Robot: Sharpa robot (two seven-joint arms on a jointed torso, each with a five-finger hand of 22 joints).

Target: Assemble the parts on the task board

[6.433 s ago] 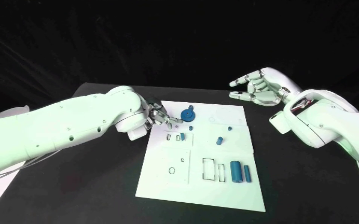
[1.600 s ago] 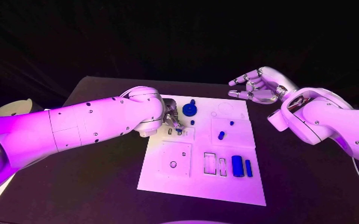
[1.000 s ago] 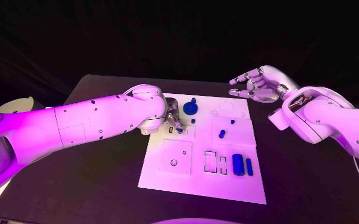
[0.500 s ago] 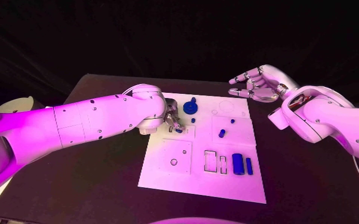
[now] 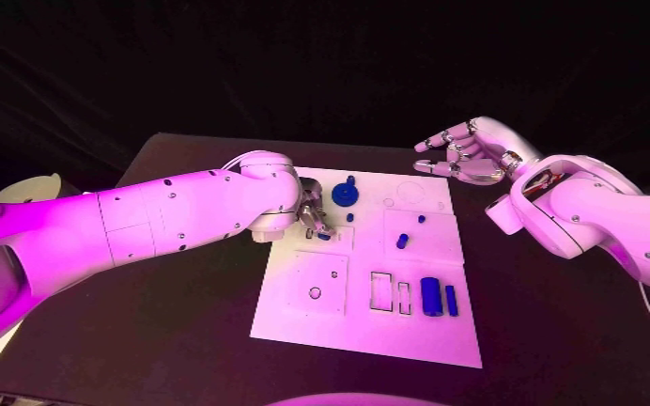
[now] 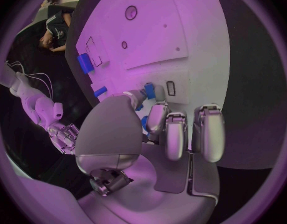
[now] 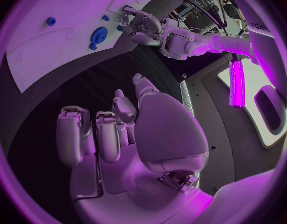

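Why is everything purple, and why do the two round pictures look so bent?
Head view: purple light tints the white task board and both arms, and the backdrop stays black. Left wrist view: a fisheye lens curves the board's straight edges around the left hand. Right wrist view: same bending behind the right hand, plus a bright lit strip.

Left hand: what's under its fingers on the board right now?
The left hand pinches a small blue part at its fingertips, just above a small rectangular slot in the task board. The part is held clear of the board by the fingers.
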